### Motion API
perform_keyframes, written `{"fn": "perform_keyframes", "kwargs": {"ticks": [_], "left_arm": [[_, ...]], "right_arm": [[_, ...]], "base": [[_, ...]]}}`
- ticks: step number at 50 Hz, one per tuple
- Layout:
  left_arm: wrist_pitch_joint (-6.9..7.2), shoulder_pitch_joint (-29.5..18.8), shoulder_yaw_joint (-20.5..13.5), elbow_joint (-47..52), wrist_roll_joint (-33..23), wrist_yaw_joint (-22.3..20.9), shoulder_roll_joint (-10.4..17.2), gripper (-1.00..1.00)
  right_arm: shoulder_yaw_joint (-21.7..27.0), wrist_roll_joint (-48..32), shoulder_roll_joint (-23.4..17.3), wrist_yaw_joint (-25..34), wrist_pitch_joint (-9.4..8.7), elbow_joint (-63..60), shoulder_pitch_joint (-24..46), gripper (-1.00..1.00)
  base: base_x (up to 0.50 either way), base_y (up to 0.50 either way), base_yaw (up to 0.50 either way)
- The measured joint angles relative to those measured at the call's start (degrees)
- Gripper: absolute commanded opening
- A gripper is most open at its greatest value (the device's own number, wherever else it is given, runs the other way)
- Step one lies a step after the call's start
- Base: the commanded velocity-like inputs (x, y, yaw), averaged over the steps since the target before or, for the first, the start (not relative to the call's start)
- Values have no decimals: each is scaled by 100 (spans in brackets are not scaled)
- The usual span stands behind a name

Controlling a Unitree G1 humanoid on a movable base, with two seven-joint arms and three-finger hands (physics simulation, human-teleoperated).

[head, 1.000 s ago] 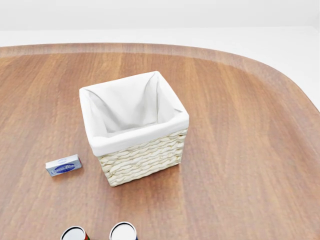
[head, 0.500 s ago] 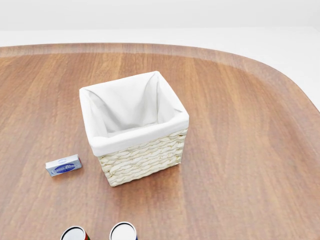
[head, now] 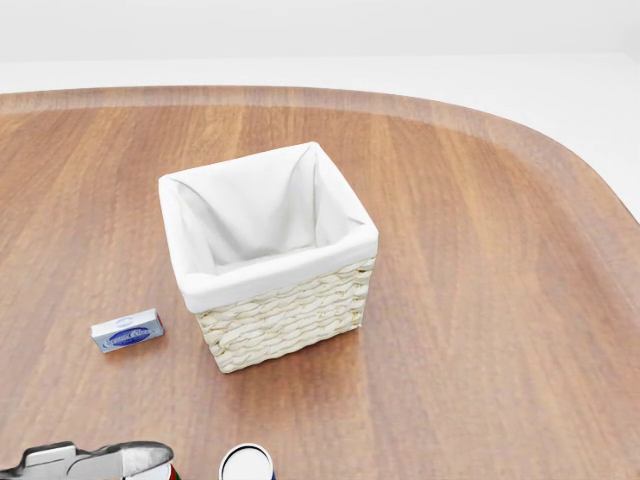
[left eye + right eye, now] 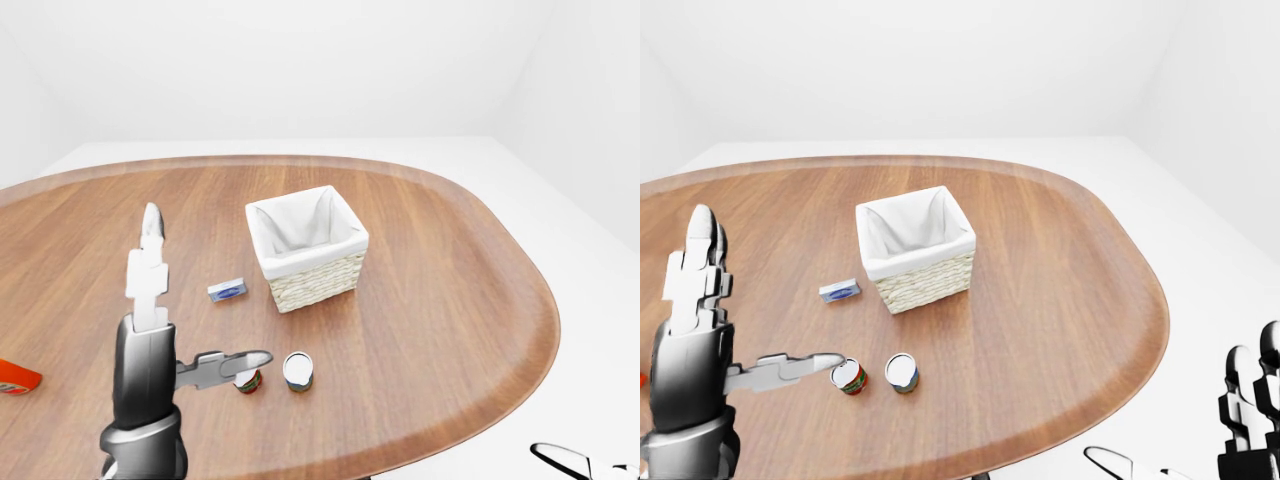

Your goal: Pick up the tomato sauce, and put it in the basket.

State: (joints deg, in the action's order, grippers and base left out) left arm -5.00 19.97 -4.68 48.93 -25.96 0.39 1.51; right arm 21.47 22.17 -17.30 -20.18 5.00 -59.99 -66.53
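Note:
The tomato sauce, a small red can [image 4: 849, 377], stands on the wooden table [image 4: 430, 300] near its bottom edge, left of a white-topped can [image 4: 902, 372]. My left hand [image 4: 195, 305] is open, with its fingers [image 4: 150, 240] pointing up and its thumb [image 4: 232, 363] reaching right, its tip over the red can. In the head view the thumb [image 3: 100, 460] hides most of that can. The wicker basket [image 3: 285, 320] with a white lining stands empty at the table's middle. My right hand [image 4: 1246, 405] hangs open below the table's right edge.
A small blue and white box [image 3: 127, 331] lies left of the basket. An orange-red object [image 4: 15, 377] lies at the left edge of the left-eye view. The table's rounded rim curves along the right and bottom of the view.
My left thumb has come into the head view's bottom left corner and now covers the red can's top. The basket, box and white-topped can have not moved.

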Motion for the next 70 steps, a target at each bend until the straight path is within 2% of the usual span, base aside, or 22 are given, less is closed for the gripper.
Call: {"fn": "perform_keyframes", "kwargs": {"ticks": [6, 12, 23, 34, 43, 54, 70], "left_arm": [[0, 187, 292, -414, -739, -235, -13, 100], [0, 406, 535, -721, -1199, -474, 37, 100], [0, 699, 747, -1260, -1964, -691, 169, 100], [0, 928, 717, -1457, -2387, -926, 212, 100], [0, 930, 638, -1663, -2692, -931, 187, 100], [0, 666, 474, -2103, -3227, -668, 147, 100], [0, 467, 440, -2449, -3599, -398, 195, 100]], "right_arm": [[-5, -9, 3, -2, 0, 0, 12, 100], [-5, -7, 14, 10, 0, 0, 38, 100], [-4, 3, 54, 55, 0, 0, 92, 100], [-11, 1, 75, 77, 0, 0, 114, 100], [-26, -16, 81, 80, 0, 0, 122, 100], [-41, -35, 76, 68, 0, 0, 115, 100], [-51, -50, 57, 41, 0, 0, 82, 100]], "base": [[0, 0, 0], [0, 0, 0], [0, 0, 0], [0, 0, 0], [0, 0, 0], [0, 0, 0], [0, 0, 0]]}}
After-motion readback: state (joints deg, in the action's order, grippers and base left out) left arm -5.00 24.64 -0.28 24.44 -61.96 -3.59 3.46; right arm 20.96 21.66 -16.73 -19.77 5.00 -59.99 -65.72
